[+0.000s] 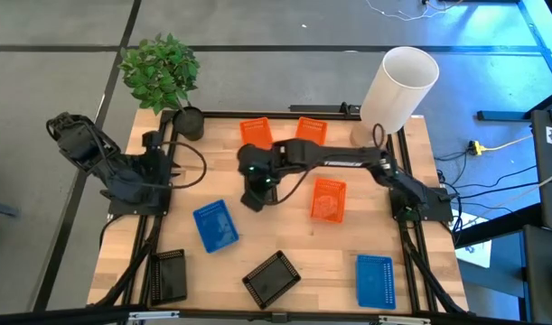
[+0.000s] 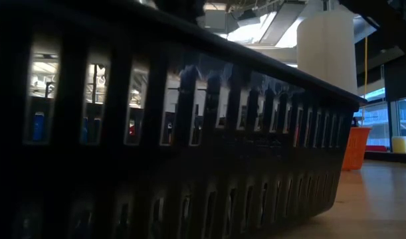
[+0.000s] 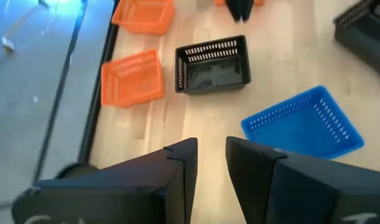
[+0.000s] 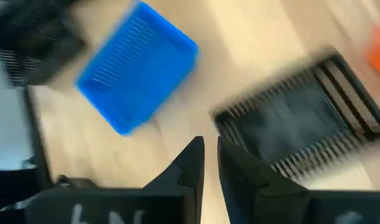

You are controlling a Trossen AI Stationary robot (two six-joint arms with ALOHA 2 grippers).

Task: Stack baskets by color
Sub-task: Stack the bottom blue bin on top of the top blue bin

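Right claw (image 1: pixel 255 197) sits mid-table, its arm stretched long and low across from the right-hand mount, wrist bent down toward the wood. In the right wrist view the two fingers stand a narrow gap apart with bare table between them; nothing is held. A black basket (image 4: pixel 301 118) lies just ahead and to one side of the fingertips, near but not touching. A blue basket (image 1: pixel 215 225) lies on the other side of the claw, a little further off. My guess is the arm is lining up on the black one, since the fingers point down beside its rim.

Orange baskets: one (image 1: pixel 328 199) lies just beside the right forearm, two more (image 1: pixel 256 132) (image 1: pixel 311 130) sit beyond the claw near the far edge. None is nested yet, though being close together should help.

Two black baskets (image 1: pixel 272 277) (image 1: pixel 170 274) and a second blue one (image 1: pixel 375 281) sit well apart along the near edge, so colours are still mixed and stacking looks barely begun. The low view is filled by a black mesh wall, presumably the basket nearest that camera.

Left claw (image 3: pixel 207 163) waits folded back at its own mount, fingers a small gap apart, empty.

Potted plant (image 1: pixel 163 72) and a white cylinder (image 1: pixel 397 87) stand at the far corners, clear of the work.
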